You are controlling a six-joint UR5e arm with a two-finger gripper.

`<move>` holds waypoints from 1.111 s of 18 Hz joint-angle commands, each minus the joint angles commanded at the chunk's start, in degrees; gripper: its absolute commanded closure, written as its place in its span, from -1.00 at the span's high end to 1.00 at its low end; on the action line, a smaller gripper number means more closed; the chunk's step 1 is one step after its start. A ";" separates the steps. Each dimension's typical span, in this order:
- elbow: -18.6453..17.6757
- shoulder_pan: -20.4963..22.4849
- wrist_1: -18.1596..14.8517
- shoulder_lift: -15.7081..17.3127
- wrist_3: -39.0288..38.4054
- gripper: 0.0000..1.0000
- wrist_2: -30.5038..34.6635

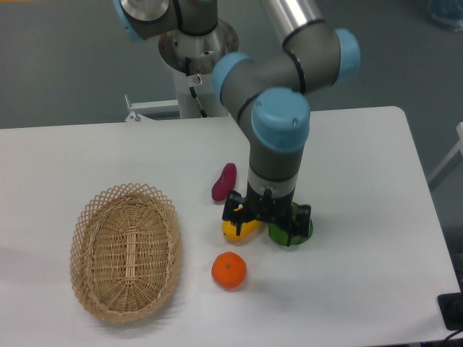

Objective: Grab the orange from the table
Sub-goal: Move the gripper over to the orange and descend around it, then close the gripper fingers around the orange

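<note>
The orange [228, 270] is sitting on the counter [362, 181], just right of the wicker basket [125, 251] and in front of the gripper [265, 215]. Beneath the gripper, a mango-like fruit [241, 228] is lying left of a green vegetable [291, 230]. An elongated vegetable [223, 182] is lying behind them, to the left.

arm: reaching down, wrist vertical | gripper [265, 217]: well above the counter, open
</note>
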 joint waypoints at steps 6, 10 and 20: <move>-2.99 -2.37 7.80 -3.07 -0.16 1.00 -0.79; -5.10 -2.90 11.25 -3.52 0.01 1.00 -0.70; -5.28 -4.30 11.86 -5.98 -0.52 1.00 -0.35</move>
